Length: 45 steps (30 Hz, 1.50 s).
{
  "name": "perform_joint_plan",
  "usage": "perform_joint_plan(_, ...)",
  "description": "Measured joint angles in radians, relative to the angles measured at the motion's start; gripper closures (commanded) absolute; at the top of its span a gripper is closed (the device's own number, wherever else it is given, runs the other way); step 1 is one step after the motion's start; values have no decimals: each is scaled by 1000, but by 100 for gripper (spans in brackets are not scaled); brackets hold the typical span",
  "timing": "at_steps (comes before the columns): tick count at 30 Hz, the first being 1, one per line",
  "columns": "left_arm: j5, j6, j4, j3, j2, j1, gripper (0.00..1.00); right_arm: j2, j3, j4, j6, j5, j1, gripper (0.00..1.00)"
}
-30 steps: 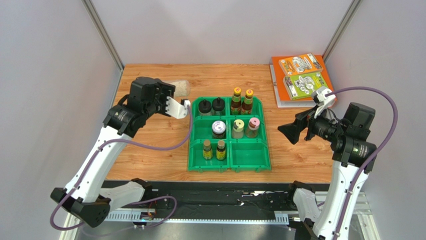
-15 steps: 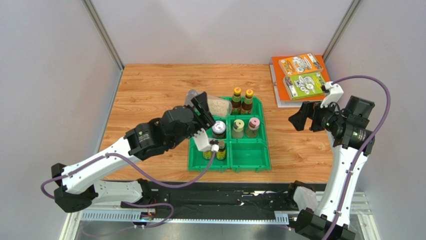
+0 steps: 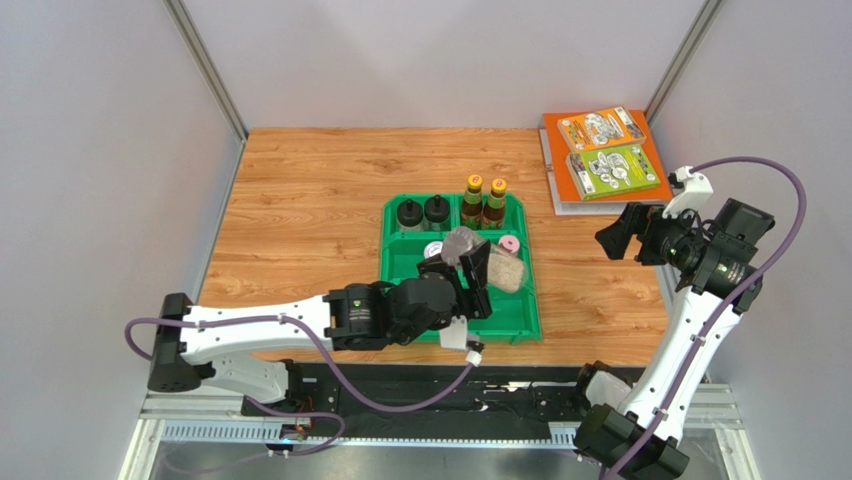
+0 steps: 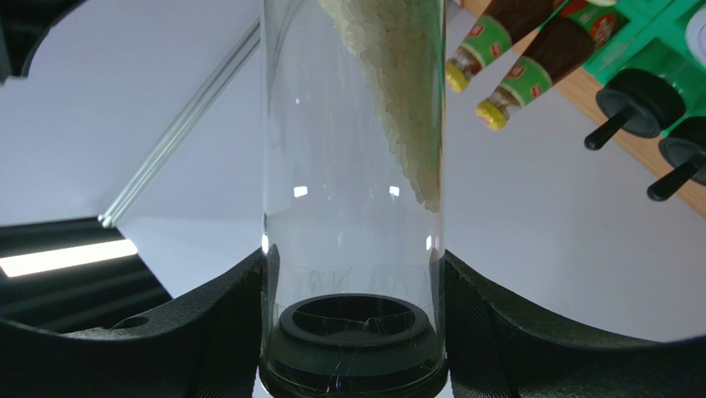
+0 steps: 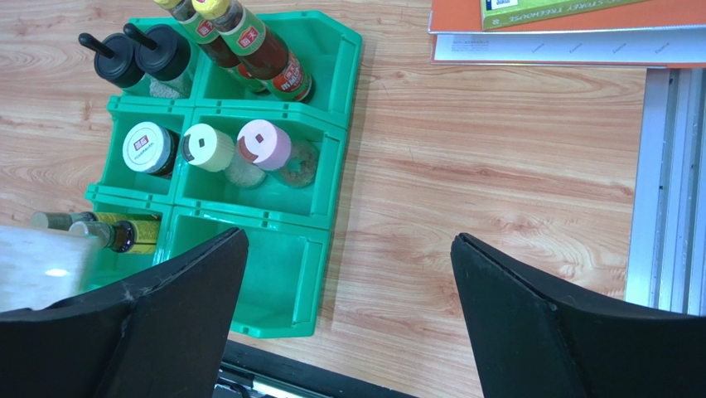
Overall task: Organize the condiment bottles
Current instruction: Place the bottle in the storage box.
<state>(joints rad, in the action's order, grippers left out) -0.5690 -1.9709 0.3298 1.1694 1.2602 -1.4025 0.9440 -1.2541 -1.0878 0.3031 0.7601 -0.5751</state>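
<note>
The left arm is stretched high above the counter along its near edge. Its left tool [image 3: 474, 272] is clamped on a clear jar [image 3: 503, 272], one finger on each side of the glass. The jar is tilted, and white grains are heaped toward the end farthest from the wrist. It hangs above the right half of the green bin [image 3: 383, 262], over the middle and near rows. From here I can't tell which compartment lies under it.

The bin sits about midway between the counter's left and right edges, nearer the near edge.
- **Far-left compartment:** two black-capped bottles [image 5: 132, 60] with thin spouts.
- **Far-right compartment:** two brown bottles [image 3: 485, 202] with yellow and orange caps, side by side.
- **Middle-left compartment:** a white-lidded jar [image 5: 149, 148].
- **Middle-right compartment:** a pale-green-capped bottle [image 5: 207, 148] touching a pink-capped bottle [image 5: 263, 143].
- **Near-left compartment:** two small yellow-labelled bottles [image 5: 124, 232], partly hidden behind the held jar's blur in the right wrist view.

The right tool [image 3: 614, 232] hangs near the counter's right edge, well apart from the bin. Its jaws are spread wide with nothing between them.

A stack of orange and green books [image 3: 605, 150] lies at the far right corner.
</note>
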Motion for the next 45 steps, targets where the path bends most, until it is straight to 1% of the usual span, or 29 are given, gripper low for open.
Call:
perform_joint_plan(5, -20, -10, -32, -15, 121, -11, 100, 5, 0, -39, 51, 69, -86, 1)
perform_joint_plan(9, -24, -11, -36, -15, 181, -15, 100, 6, 0, -84, 120, 130, -124, 1)
perform_joint_plan(13, -24, -13, -40, -14, 228, -18, 100, 24, -10, -189, 251, 212, -129, 1)
perform_joint_plan(17, -21, -14, -40, -14, 272, -18, 100, 31, -11, -234, 350, 247, -129, 1)
perform_joint_plan(26, -41, -14, -23, -14, 349, -20, 100, -11, 6, -262, 447, 273, -129, 1)
perform_joint_plan(32, -38, -14, 3, -15, 358, -22, 100, -14, 16, -262, 475, 283, -129, 1)
perform_joint_plan(33, -37, -14, 3, -15, 358, -23, 96, -16, 17, -262, 480, 288, -129, 1)
perform_joint_plan(35, -35, -14, 3, -15, 360, -23, 92, -17, 19, -262, 485, 291, -129, 1)
perform_joint_plan(41, -29, -14, 2, -22, 396, -27, 88, -27, 31, -262, 500, 298, -129, 1)
perform_joint_plan(45, -18, -14, 0, -31, 427, -32, 82, -38, 34, -262, 509, 305, -129, 1)
